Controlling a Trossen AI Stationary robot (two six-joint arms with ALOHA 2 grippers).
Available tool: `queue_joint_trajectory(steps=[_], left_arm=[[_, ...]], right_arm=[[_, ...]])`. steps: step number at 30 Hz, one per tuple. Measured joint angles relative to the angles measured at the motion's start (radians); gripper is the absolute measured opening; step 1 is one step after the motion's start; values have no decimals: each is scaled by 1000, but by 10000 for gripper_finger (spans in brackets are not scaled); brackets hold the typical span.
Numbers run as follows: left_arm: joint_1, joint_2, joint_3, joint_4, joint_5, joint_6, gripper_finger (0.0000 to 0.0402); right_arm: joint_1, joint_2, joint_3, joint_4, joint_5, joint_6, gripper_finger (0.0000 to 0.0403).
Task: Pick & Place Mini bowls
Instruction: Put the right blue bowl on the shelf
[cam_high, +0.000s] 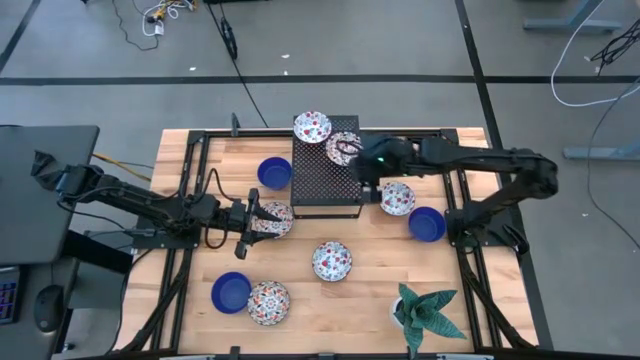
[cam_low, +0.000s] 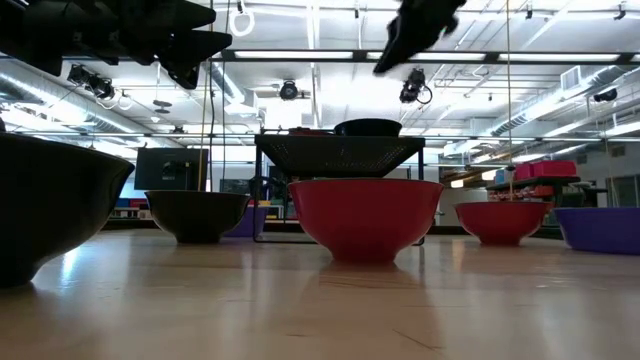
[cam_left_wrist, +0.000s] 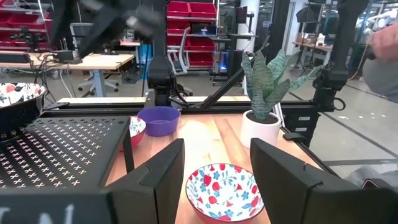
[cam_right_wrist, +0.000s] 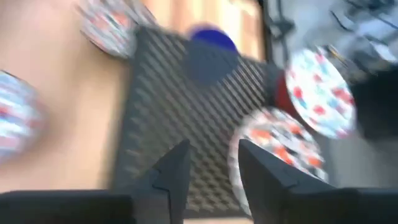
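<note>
Mini bowls lie scattered on the wooden table: cobalt blue ones (cam_high: 274, 173), (cam_high: 232, 292), (cam_high: 427, 224) and floral ones (cam_high: 331, 260), (cam_high: 268, 302), (cam_high: 397, 198). Two floral bowls (cam_high: 343, 148), (cam_high: 312, 127) rest on the black perforated rack (cam_high: 320, 185). My left gripper (cam_high: 258, 215) is open and raised over a floral bowl (cam_high: 275, 220) left of the rack. Its wrist view shows a floral bowl (cam_left_wrist: 224, 191) ahead between the fingers. My right gripper (cam_high: 350, 150) is open above the rack's floral bowl (cam_right_wrist: 277, 149) and well clear of it in the low view (cam_low: 420, 30).
A potted green plant (cam_high: 425, 315) stands at the table's near right corner. The rack (cam_low: 340, 150) stands raised on thin legs at the middle of the table's back edge. Black frame rails (cam_high: 190, 190) run along the table's left and right sides. Bare wood lies between the near bowls and the plant.
</note>
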Motion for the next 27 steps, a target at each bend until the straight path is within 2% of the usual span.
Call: queue_joint_trajectory(steps=[4, 7, 12, 15, 22, 27], left_arm=[[0, 0, 0, 0, 0, -14, 188], [0, 1, 0, 0, 0, -18, 188], [0, 13, -1, 5, 0, -18, 188], [0, 26, -1, -1, 0, -19, 188], [0, 76, -1, 19, -20, -23, 188], [0, 98, -1, 16, -43, -25, 188]], right_arm=[[104, -70, 0, -1, -80, 85, 111], [206, -99, 0, -16, -84, 138, 93], [382, -126, -68, -33, -29, 238, 59], [457, -134, -128, -101, 11, 350, 40], [517, -138, -267, -369, 1, 815, 6], [506, -141, -402, -453, -19, 1023, 17]])
